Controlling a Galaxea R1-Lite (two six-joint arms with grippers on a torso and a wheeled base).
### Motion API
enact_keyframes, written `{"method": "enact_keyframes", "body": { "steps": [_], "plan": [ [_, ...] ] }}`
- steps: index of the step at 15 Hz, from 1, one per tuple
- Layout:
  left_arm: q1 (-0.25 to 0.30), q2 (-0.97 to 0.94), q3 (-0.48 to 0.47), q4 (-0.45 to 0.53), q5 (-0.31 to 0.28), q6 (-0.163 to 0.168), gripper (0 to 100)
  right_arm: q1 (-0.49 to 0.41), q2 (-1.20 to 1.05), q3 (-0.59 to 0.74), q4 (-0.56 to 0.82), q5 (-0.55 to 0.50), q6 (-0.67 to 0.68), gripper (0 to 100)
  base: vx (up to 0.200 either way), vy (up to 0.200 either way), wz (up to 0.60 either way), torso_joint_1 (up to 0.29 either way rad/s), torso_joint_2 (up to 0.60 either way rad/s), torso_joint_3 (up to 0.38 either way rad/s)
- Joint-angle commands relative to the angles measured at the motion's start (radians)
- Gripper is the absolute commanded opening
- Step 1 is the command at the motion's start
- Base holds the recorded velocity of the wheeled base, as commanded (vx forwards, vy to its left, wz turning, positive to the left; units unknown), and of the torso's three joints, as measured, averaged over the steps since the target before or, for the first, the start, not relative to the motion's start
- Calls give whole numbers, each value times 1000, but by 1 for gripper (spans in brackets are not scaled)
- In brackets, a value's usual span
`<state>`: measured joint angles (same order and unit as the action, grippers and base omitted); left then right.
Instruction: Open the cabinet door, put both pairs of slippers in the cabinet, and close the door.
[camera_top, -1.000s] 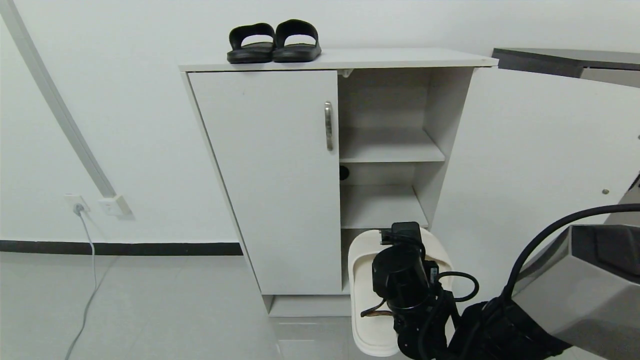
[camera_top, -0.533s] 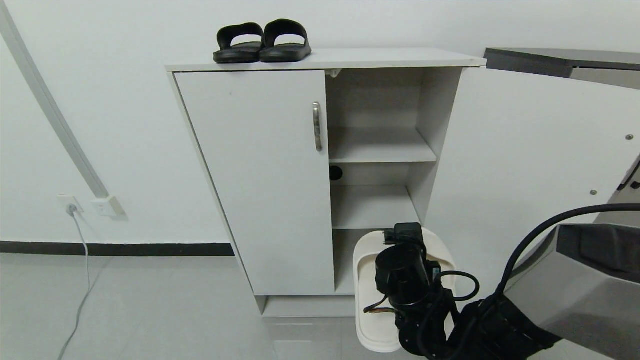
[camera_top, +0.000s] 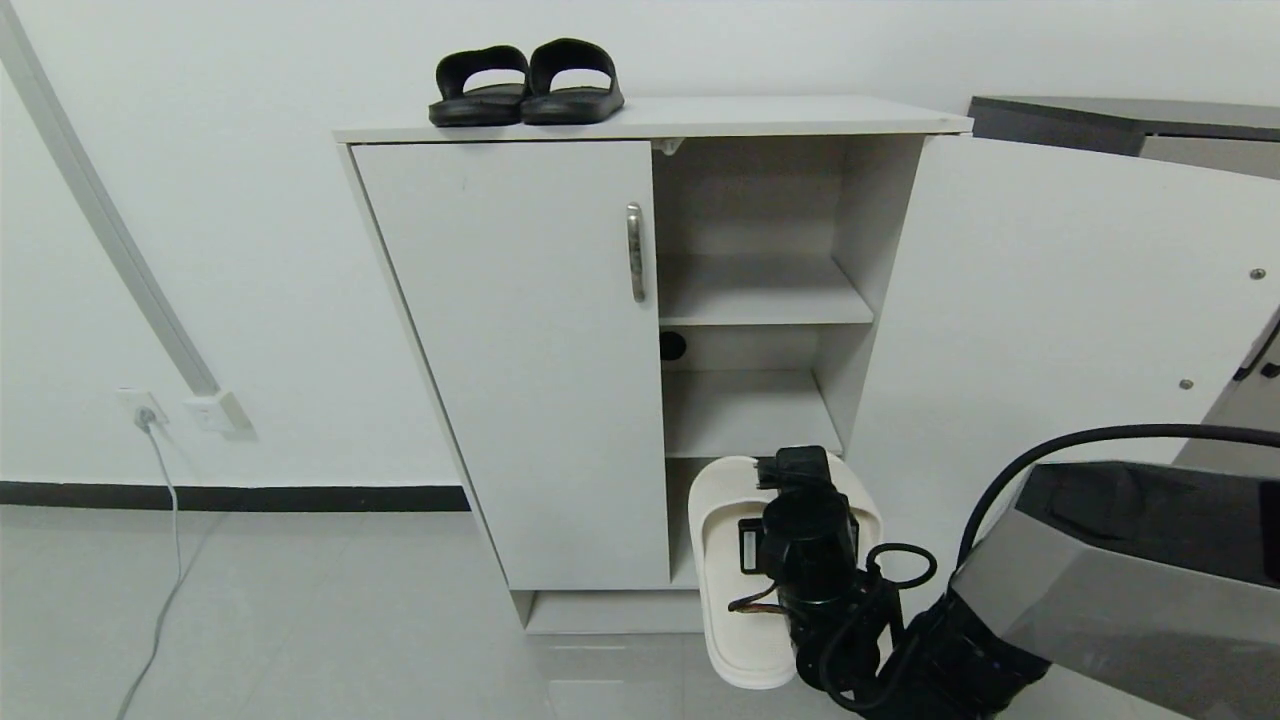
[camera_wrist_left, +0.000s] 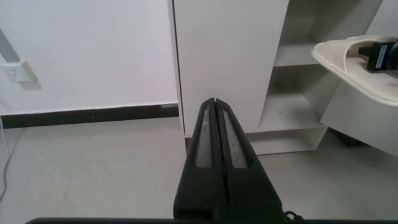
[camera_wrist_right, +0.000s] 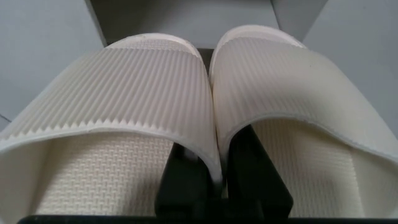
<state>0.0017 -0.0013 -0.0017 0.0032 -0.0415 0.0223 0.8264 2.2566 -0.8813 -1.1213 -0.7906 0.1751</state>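
White slippers (camera_top: 735, 610) gripped by right end effector (camera_wrist_right: 214, 168); left end effector (camera_wrist_left: 215, 109) together; cabinet (camera_top: 800, 115) open.

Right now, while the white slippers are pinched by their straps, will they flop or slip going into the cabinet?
The white slippers look thick and moulded and hold their shape in the right gripper, so probably stiff and light. Their ribbed straps likely resist slipping. Gripped only at the inner strap edges, the pair might twist if bumped.
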Motion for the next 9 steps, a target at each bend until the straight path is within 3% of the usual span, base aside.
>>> {"method": "enact_keyframes", "body": {
  "steps": [1, 3, 9],
  "plan": [
    [0, 1, 0, 0, 0, 1, 0, -21, 72, -19, -48, 4, -26, 0, 0, 0, 0, 0, 0, 0],
    [0, 1, 0, 0, 0, 2, 0, -33, 109, -48, -57, 11, -34, 0, 0, 0, 0, 0, 0, 0],
    [0, 1, 0, 0, 0, 2, 0, -43, 146, -94, -54, 13, -34, 0, 0, 0, 0, 3, 2, -175]
  ]
}}
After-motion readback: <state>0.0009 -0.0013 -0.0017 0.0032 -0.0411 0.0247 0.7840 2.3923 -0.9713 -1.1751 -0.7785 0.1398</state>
